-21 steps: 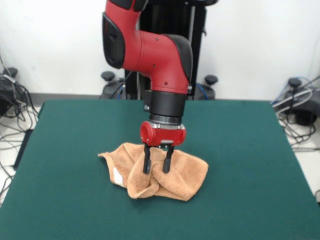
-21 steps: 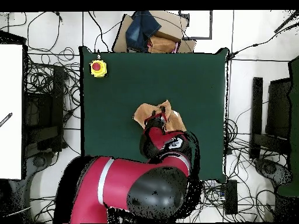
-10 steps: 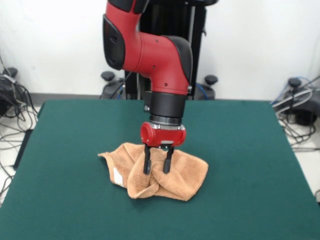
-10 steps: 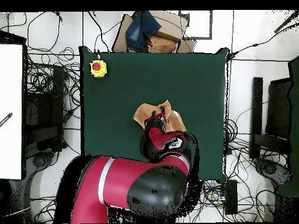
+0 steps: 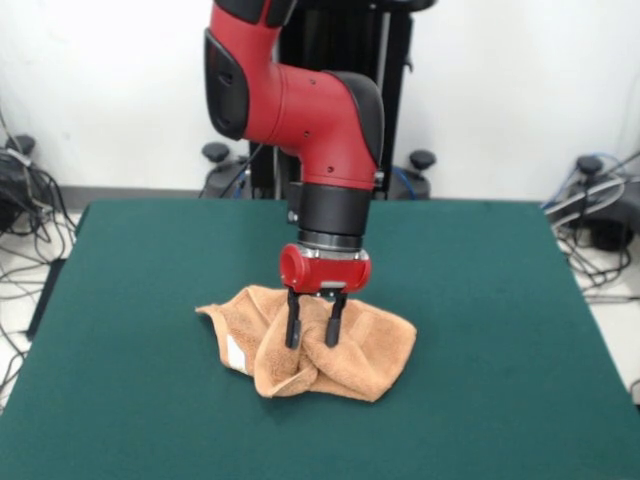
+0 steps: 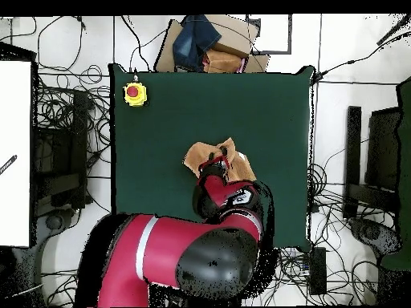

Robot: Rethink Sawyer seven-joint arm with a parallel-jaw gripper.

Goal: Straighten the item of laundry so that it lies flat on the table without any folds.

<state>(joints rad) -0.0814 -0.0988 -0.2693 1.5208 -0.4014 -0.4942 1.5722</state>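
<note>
A tan-orange towel [image 5: 355,350] lies crumpled in a loose heap near the middle of the dark green table [image 5: 490,300]. Its small white label [image 5: 237,353] shows on the left fold. My gripper [image 5: 312,342] points down at a slant over the heap, open, with both black fingers [image 5: 293,325] set into the cloth and a raised fold between them. In the overhead view the arm covers only the near middle of the towel [image 6: 201,152]; much of it shows around the gripper [image 6: 213,167].
A yellow box with a red button [image 6: 135,93] sits at a table corner. A cardboard box holding blue cloth [image 6: 207,44] stands just past the table's far edge. Cables and equipment lie on the floor around the table [image 6: 273,104].
</note>
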